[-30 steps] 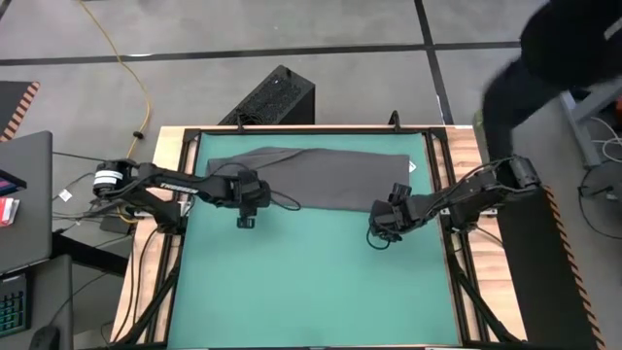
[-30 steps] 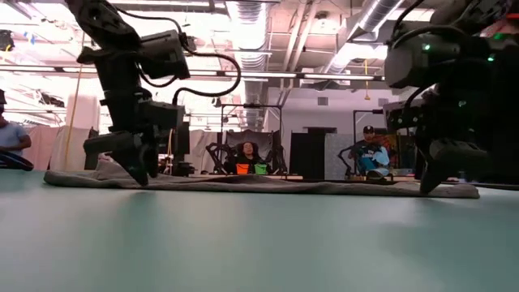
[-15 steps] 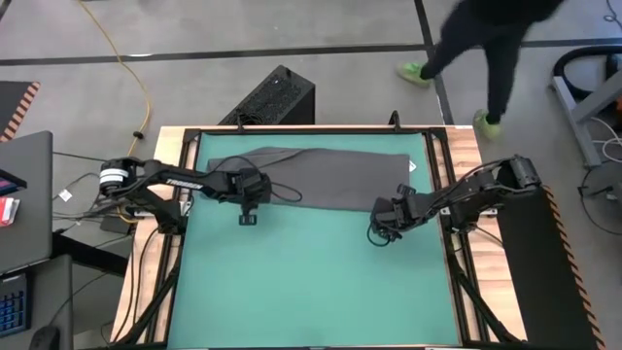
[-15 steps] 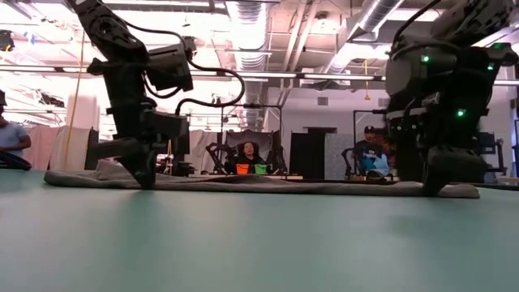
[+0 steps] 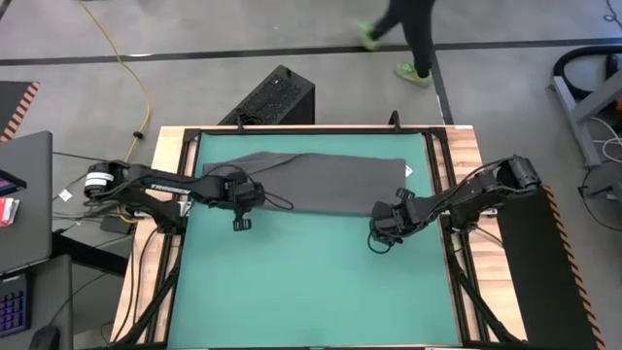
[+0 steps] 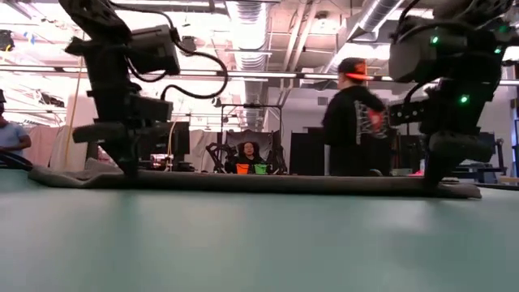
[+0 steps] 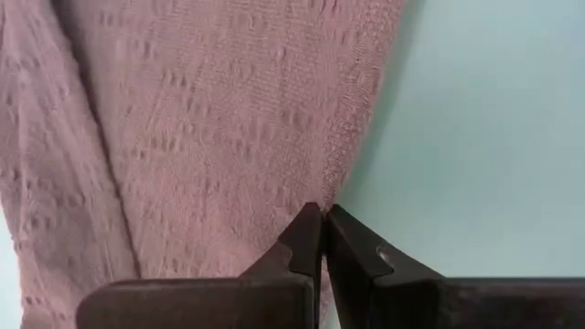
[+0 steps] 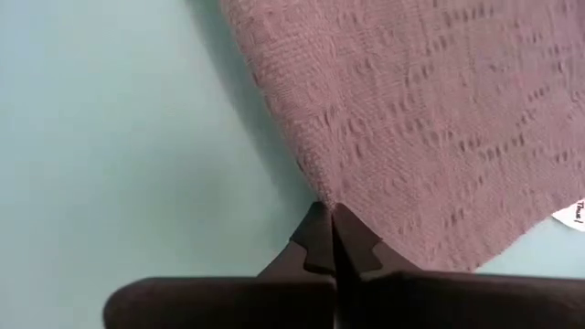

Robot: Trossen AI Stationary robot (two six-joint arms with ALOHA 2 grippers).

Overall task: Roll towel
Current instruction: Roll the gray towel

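Note:
The dark grey towel [image 5: 321, 180] lies spread flat along the far part of the green table [image 5: 311, 282], its white tag [image 8: 574, 214] at the right end. My left gripper [image 5: 241, 206] is shut at the towel's near edge toward its left end. My right gripper [image 5: 381, 222] is shut at the near edge close to the right corner. In the low view both grippers, left [image 6: 126, 166] and right [image 6: 438, 177], stand down on the cloth's edge. My left gripper pinches the towel's near edge [image 7: 340, 187] between its two fingertips, coming from above and pointing down. The cloth around the hold lies on the table; one layer or several, I cannot tell. My right gripper pinches the near edge [image 8: 315, 187] close to the right corner in the same way, from above. The towel there stays flat on the table.
Green table surface lies bare from the towel to the near edge. Wooden rails [image 5: 457, 194] frame the table. A black box [image 5: 272, 97] sits on the floor beyond the far edge, and a person [image 6: 353, 122] walks past behind the table.
Both grippers have shut at the towel's near edge. My left gripper has shifted a little toward the table's left edge. The person has walked across behind the table.

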